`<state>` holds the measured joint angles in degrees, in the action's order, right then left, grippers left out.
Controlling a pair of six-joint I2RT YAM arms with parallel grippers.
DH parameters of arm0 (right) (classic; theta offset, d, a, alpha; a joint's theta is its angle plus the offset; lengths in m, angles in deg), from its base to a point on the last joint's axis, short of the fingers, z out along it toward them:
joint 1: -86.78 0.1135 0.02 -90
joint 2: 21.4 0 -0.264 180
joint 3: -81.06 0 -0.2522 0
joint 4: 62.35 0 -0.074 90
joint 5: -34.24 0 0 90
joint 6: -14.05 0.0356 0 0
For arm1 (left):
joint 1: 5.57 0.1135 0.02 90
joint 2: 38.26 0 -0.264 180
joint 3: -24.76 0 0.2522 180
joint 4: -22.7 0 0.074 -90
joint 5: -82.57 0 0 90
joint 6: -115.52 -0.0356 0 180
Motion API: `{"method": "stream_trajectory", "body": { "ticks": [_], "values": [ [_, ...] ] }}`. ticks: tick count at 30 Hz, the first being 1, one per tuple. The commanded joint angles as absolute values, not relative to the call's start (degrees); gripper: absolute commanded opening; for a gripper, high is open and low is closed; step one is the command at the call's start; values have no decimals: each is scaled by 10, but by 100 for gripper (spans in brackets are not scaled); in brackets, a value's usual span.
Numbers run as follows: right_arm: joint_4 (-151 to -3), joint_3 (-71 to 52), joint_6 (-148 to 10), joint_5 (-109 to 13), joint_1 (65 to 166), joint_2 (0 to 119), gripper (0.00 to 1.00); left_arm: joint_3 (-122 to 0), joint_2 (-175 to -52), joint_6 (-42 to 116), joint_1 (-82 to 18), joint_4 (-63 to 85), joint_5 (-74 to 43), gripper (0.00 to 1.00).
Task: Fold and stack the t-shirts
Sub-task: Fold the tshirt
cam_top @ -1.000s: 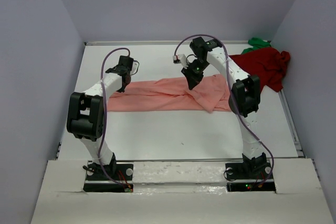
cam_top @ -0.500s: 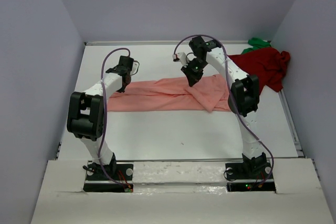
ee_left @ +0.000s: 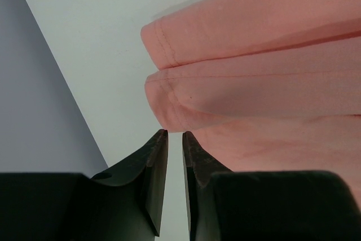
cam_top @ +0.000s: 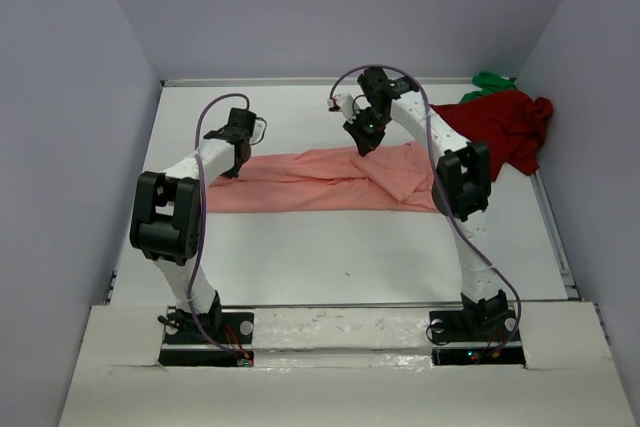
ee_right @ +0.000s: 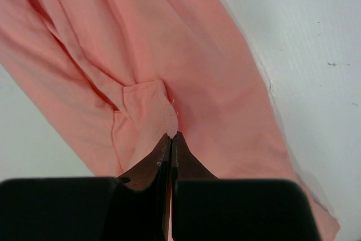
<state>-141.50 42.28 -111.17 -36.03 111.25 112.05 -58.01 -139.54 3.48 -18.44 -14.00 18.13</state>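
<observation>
The right pincer [ee_right: 171,135], clamped on a fold of the salmon-pink t-shirt [ee_right: 214,71], has shifted slightly, tugging it; the left pincer [ee_left: 172,135], narrowly apart, has the hem just ahead.

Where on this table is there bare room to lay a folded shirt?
The widest free patch is the white table strip between the salmon-pink cloth t-shirt and the arm bases. A smaller one lies behind that shirt, far left. The far right corner is crowded by the dark red cloth t-shirt and green crumpled cloth.
</observation>
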Motion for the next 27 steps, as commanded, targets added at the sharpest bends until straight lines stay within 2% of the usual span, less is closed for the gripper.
{"method": "stream_trajectory", "body": {
  "ticks": [1, 8, 27],
  "values": [
    [-1366, 438, -1097, -401, 1117, 1128, 0, -579, -1394, 28, -188, -140, 189, 30],
    [-1330, 436, -1085, -452, 1117, 1143, 0, -583, -1398, 30, -189, -143, 188, 29],
    [-1305, 456, -1107, -454, 1117, 1147, 0, -583, -1401, 30, -192, -144, 188, 29]
  ]
}}
